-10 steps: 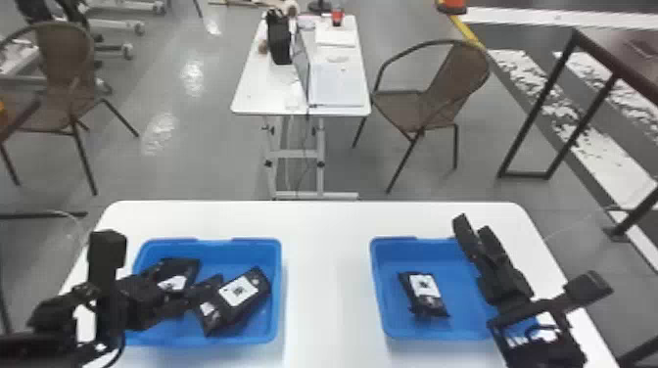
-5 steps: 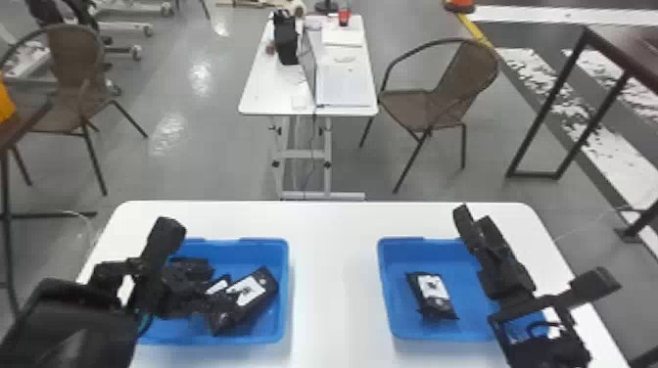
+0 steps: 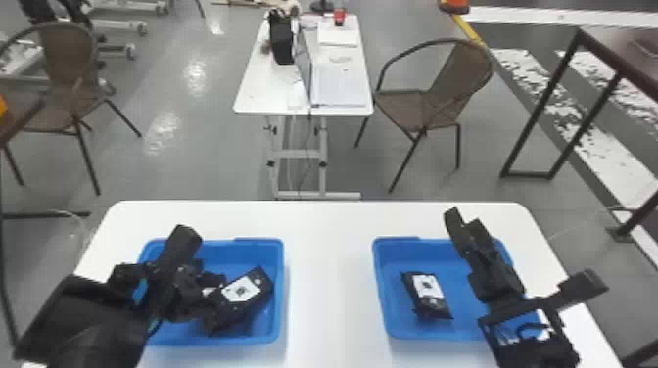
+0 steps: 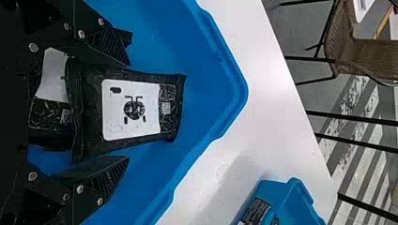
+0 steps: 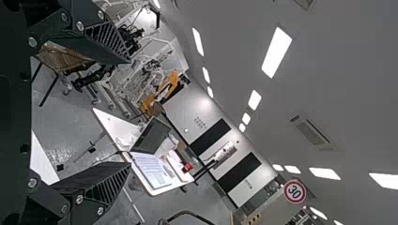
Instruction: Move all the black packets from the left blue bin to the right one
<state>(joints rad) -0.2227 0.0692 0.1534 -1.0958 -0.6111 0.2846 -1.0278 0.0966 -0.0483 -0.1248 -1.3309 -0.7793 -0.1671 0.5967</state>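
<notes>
Can't see all of left blue bin [image 3: 280, 293] behind left arm [image 3: 88, 313], nor all of right one [image 3: 381, 293] behind right arm [image 3: 497, 279]. Can't fully see lower packet [image 4: 51, 112] beneath upper packet [image 4: 91, 122]. Can't read labels' tiny print.

Round sign [image 5: 295, 191]: "30", dark figures on white inside a red ring, in the room behind, right wrist view.
Upper packet [image 4: 88, 136], left bin [image 4: 238, 89]: white label [image 4: 112, 126] with a round black emblem; small square code [image 4: 165, 108] beside it; no words readable.
Lower packet [image 4: 40, 108], left bin: pale label [image 4: 52, 79] and square code [image 4: 65, 116]; wording cannot be made out.
Right bin [image 4: 278, 192]: dark sticker [image 4: 256, 212] with pale lines of print on its outer wall, too small to read.
Right bin's packet [image 3: 422, 306]: white label [image 3: 428, 287], dark mark, unreadable.
</notes>
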